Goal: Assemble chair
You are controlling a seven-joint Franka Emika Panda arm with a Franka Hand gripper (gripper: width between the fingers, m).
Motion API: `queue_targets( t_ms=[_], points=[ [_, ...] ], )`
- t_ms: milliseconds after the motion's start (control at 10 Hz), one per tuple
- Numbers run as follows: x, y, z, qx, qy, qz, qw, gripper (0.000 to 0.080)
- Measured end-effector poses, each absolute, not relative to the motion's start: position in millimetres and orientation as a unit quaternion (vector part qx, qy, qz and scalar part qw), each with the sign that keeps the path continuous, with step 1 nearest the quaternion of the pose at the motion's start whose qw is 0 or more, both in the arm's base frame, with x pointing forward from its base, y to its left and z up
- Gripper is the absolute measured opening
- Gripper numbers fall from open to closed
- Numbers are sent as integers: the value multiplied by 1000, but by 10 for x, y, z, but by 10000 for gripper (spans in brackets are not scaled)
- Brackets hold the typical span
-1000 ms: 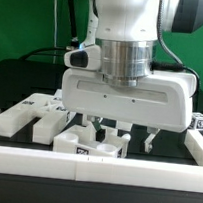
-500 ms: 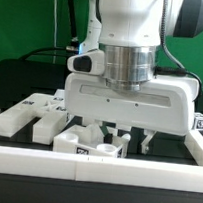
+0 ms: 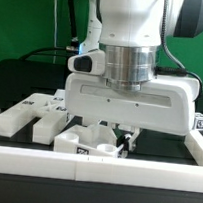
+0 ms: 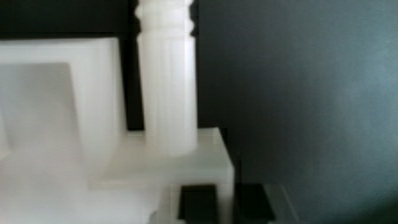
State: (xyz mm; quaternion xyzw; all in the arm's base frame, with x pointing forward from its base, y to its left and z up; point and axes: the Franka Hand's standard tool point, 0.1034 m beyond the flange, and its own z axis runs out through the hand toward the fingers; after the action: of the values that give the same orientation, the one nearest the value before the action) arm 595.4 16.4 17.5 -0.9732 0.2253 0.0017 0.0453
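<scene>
**Exterior view.** The gripper (image 3: 124, 143) hangs low over the black table (image 3: 21, 82), just behind the white border rail (image 3: 93, 169). Its two dark fingers (image 3: 127, 140) are drawn together, with no gap to be made out between them. This view does not show whether anything is pinched there. A tagged white block (image 3: 84, 141) of the chair lies just beside the fingers, toward the exterior view's left; whether they touch it cannot be determined. A flat white slab (image 3: 28, 111) lies well apart from the fingers, further to the exterior view's left. A small tagged cube (image 3: 198, 123) sits well apart from them toward the exterior view's right.

**Wrist view.** The gripper (image 4: 226, 205) shows two dark fingertips (image 4: 198, 205) side by side, all but closed, with only a thin pale sliver between them. No held part can be identified. Directly beyond the fingertips is a white block (image 4: 169, 165). A rounded white post (image 4: 166, 80) extends from that block, away from the fingers. A larger white part (image 4: 45, 100) lies beside the post, blurred.
</scene>
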Motion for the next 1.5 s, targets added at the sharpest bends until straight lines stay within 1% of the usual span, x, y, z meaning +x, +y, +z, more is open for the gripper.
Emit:
queue_targets(
  t_ms=[600,700,900,1100,1500],
  points=[
    [5953,164,175,-973,225,2,45,34],
    [5950,188,180,-975,218,2,46,34],
    [5928,368,214,-984,171,8,49,34],
    [5906,494,201,-993,106,17,55,34],
    [5910,484,202,-992,108,16,55,34]
  ],
)
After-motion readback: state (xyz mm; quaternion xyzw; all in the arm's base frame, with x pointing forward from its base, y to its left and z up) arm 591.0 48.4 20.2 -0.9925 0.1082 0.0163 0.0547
